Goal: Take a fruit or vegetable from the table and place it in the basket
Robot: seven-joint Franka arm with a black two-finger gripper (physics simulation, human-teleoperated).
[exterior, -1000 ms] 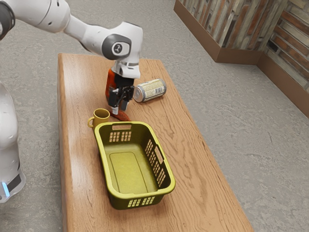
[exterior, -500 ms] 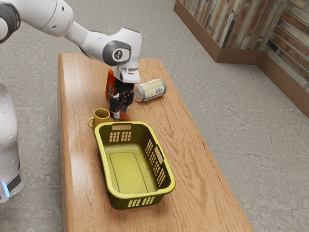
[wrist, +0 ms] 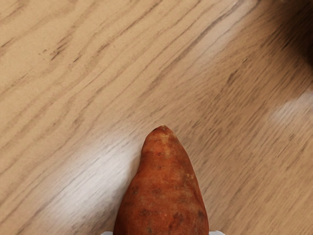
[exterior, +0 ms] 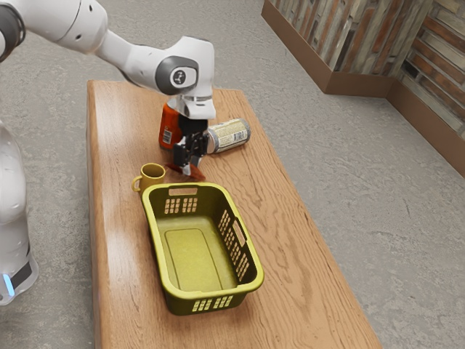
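Note:
The gripper (exterior: 189,170) is low over the table, just behind the basket's far end, shut on a reddish-brown sweet potato (exterior: 198,174). In the wrist view the tapered end of the sweet potato (wrist: 161,191) points away from the hand, and pale fingertips press against its two sides at the lower edge, the gripper (wrist: 161,232) holding it between them. Whether it touches the table I cannot tell. The yellow-green basket (exterior: 255,278) stands upright with nothing inside.
A mustard mug (exterior: 152,177) stands beside the basket's far corner, toward the exterior view's left. Behind the gripper are an orange-red bottle (exterior: 169,129) and a can lying on its side (exterior: 231,136). The wooden table (exterior: 290,254) extends past the basket.
The hand has shifted toward the exterior view's right, and the sweet potato has moved the same way with it. The fingers have closed on it. Basket, mug and can are unmoved.

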